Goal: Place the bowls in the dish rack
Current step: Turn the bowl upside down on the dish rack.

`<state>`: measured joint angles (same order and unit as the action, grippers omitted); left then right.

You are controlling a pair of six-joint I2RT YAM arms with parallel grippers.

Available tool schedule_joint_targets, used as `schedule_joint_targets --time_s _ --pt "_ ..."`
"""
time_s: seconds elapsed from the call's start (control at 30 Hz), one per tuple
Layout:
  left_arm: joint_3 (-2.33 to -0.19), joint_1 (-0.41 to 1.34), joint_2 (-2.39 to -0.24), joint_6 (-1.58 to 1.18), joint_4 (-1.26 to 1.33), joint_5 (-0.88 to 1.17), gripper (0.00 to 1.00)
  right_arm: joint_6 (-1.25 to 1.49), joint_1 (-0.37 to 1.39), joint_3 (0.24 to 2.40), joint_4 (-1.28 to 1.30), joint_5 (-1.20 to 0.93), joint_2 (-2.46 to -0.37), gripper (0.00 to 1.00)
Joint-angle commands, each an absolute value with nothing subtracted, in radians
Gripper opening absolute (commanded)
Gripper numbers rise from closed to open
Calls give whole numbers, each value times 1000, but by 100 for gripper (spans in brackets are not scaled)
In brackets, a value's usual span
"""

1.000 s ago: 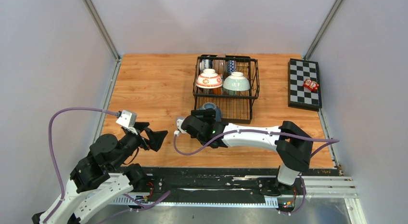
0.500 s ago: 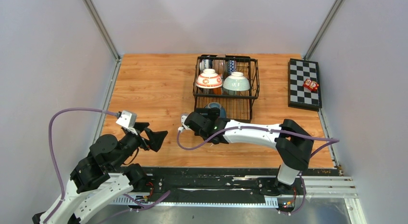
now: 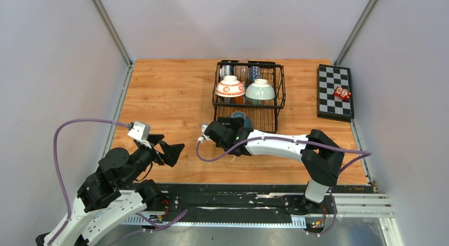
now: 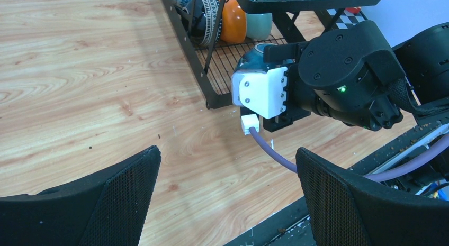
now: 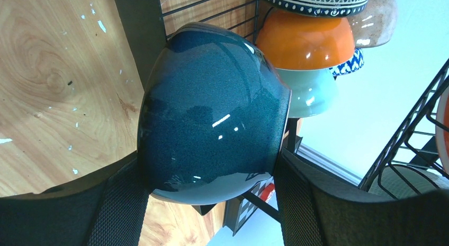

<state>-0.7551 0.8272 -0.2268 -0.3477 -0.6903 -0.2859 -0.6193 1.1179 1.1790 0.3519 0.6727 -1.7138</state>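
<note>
The dark blue bowl [image 5: 212,114] is clamped between the two fingers of the right pincer [image 5: 209,166], gripped across its rounded outer wall and turned on its side. It is held at the near left corner of the lower tray of the dish rack [image 3: 249,105]. Whether it touches the wires cannot be told.

Left pincer [image 4: 227,156]: spread wide, nothing held, parked well off to the left over the bare counter [image 3: 169,92].

Risks, as judged:
- Slip. The glaze is glossy and the grip sits on a curved wall, not on the rim, so the bowl could be squeezed out or rotated if it is bumped.
- Frame strike. A black rack upright [image 5: 140,24] lies just beyond the bowl. If the pincer is pushed straight ahead, the bowl could be caught on it and the rack shoved along the counter.
- Bowl-to-bowl contact. An orange bowl [image 5: 304,39] and a pale green bowl [image 5: 310,92] are stowed ahead and to the right of the pincer. Chipping or toppling could be caused if the dark one is driven in too far.
- Early release. If the bowl is let go at the tray edge, it could be rolled back onto the counter.
- Low headroom. The raised basket hangs above the pincer, so the wrist could be snagged if lifted.
</note>
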Motion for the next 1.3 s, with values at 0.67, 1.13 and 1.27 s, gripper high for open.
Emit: schedule_joint_targets --time_s 0.67,1.13,1.27 --pt "-744 830 -216 -333 -685 -298 99 -580 1104 1198 401 657 -1754 52" --pt "-744 830 -225 -330 -684 -299 99 -570 1107 1210 430 632 -1744 78" --pt "-744 830 -229 -332 -684 -300 99 -570 1114 1209 434 628 -1734 86"
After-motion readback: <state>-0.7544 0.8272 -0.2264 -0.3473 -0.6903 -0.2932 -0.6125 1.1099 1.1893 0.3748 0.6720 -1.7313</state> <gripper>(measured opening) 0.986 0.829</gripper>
